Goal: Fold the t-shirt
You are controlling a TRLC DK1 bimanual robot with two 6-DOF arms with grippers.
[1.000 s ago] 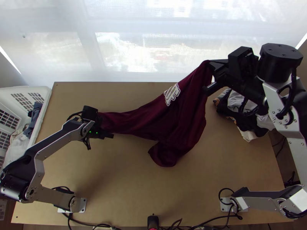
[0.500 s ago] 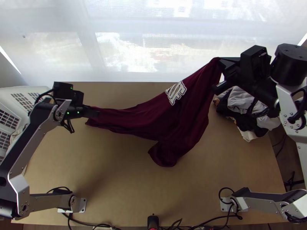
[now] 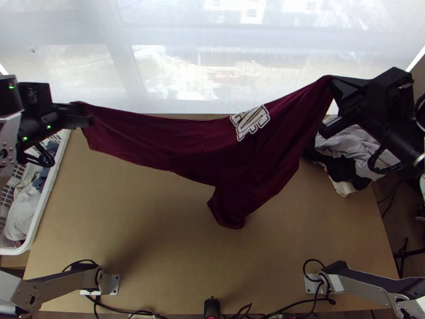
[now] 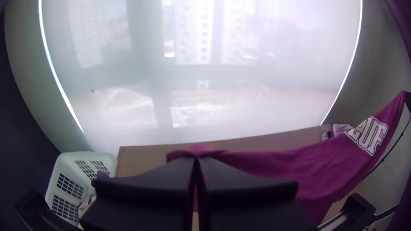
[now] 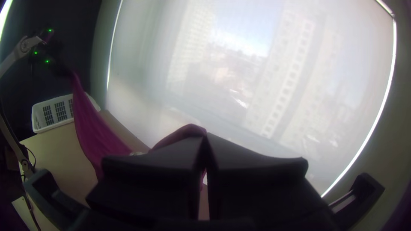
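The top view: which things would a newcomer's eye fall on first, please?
The dark red shirt would come first: it stretches across the middle, one end up in the left hand, the other in the right hand. Next come the bold pale letters on it, nearer the right hand. After that, the white basket at the left edge.

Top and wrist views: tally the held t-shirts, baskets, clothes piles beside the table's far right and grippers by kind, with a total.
T-shirt: 1
Basket: 1
Clothes pile: 1
Grippers (left gripper, right gripper): 2
Total: 5
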